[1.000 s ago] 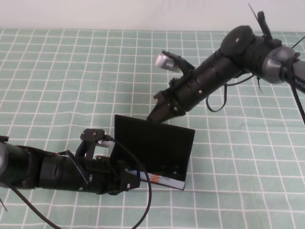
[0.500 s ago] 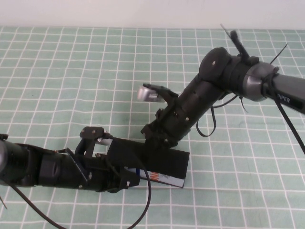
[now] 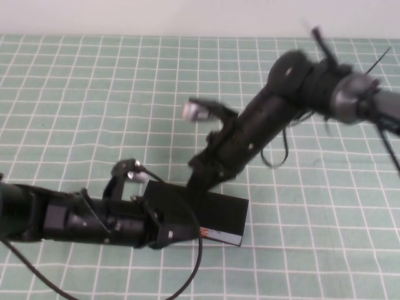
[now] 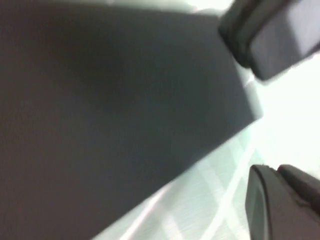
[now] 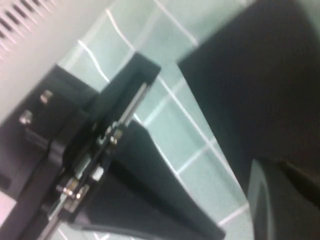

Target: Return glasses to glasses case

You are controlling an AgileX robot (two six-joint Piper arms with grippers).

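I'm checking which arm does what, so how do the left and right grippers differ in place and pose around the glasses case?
Pose: the left gripper lies low and nearly level, while the right gripper angles steeply down from the far right.
Place: the left gripper is at the left end of the glasses case, the right gripper at its rear edge.
Both are black and close against the closed case.

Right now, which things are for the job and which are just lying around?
For the job: glasses case, lid down; left gripper at its left end; right gripper at its back edge; no glasses in view.
Just there: green checked cloth.
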